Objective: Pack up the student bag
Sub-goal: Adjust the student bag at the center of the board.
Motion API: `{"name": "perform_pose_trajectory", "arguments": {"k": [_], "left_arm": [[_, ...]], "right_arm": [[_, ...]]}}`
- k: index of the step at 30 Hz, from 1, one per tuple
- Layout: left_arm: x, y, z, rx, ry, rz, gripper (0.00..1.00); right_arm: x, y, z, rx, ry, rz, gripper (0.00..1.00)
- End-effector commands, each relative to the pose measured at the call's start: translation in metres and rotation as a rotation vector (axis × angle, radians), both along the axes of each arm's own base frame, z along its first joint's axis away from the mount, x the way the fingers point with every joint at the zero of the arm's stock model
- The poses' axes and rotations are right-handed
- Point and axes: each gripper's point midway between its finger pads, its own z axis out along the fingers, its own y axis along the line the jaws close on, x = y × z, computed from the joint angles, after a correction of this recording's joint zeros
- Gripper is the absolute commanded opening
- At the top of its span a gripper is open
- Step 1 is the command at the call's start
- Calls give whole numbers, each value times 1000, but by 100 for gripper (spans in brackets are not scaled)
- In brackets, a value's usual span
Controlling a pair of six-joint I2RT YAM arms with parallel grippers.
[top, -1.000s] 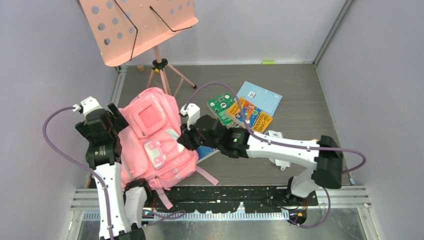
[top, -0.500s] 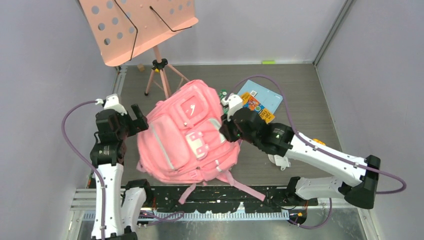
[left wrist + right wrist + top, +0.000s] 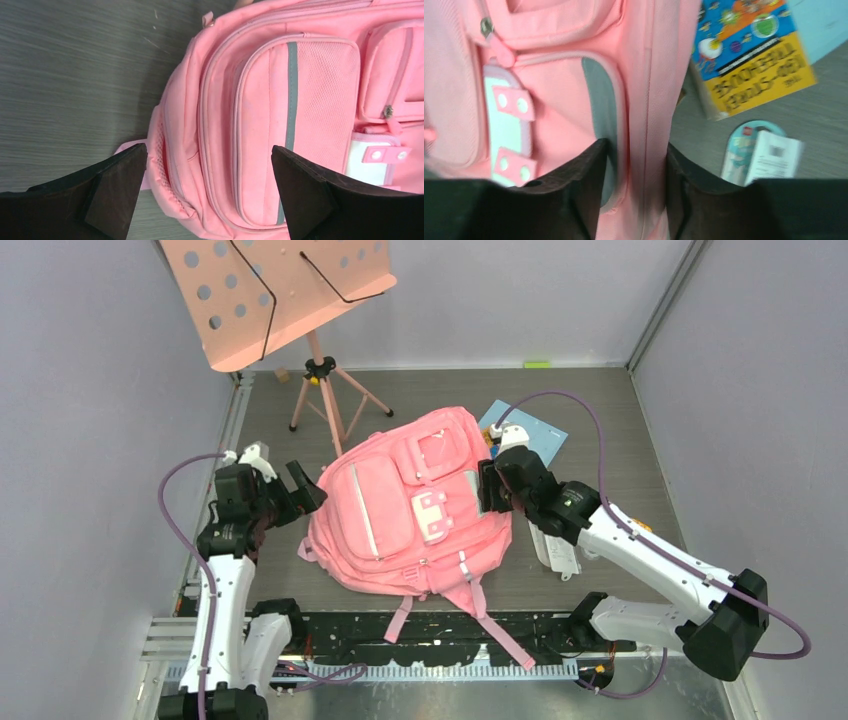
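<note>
The student bag [image 3: 400,510], a big pink backpack, lies front-up in the middle of the table with its straps trailing toward the near edge. My right gripper [image 3: 487,485] is at its right edge. In the right wrist view [image 3: 636,150] a fold of the bag [image 3: 559,100] fills the gap between the jaws. My left gripper [image 3: 303,490] hovers open just off the bag's left side. Through the left wrist camera its fingers [image 3: 207,155] straddle the bag's lower corner [image 3: 260,125] without touching it.
A colourful book [image 3: 749,55] and a light blue book [image 3: 535,435] lie partly under the bag's right side. A white and teal packet [image 3: 560,550] sits under my right arm. The salmon music stand [image 3: 280,295] stands on its tripod [image 3: 325,390] at the back left.
The bag has been dragged right and turned, from the left side to the table's middle, now covering the books. My left gripper followed it rightward, still open. The right jaws have widened to about half open.
</note>
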Motion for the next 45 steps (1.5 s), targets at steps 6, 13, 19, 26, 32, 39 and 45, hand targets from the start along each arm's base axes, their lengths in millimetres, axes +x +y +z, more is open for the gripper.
{"name": "perform_pose_trajectory", "arguments": {"k": [6, 13, 19, 26, 32, 39, 45], "left_arm": [[10, -40, -23, -306, 52, -28, 98], [4, -34, -43, -233, 117, 1, 99], [-20, 22, -50, -13, 114, 272, 98], [-30, 13, -77, -103, 176, 321, 94], [-26, -3, -94, -170, 220, 259, 80], [-19, -12, -98, -215, 211, 218, 68], [-16, -20, -98, -225, 213, 159, 46]], "right_arm": [[38, -40, 42, -53, -174, -224, 88], [13, -22, 42, 21, -98, -82, 94], [2, -8, 13, 98, -19, -50, 95], [9, -8, -23, 62, 62, -121, 99], [18, -18, -44, 71, 123, -158, 99], [21, -15, -57, 163, 186, -124, 96], [25, -8, -68, 244, 238, -103, 84]]}}
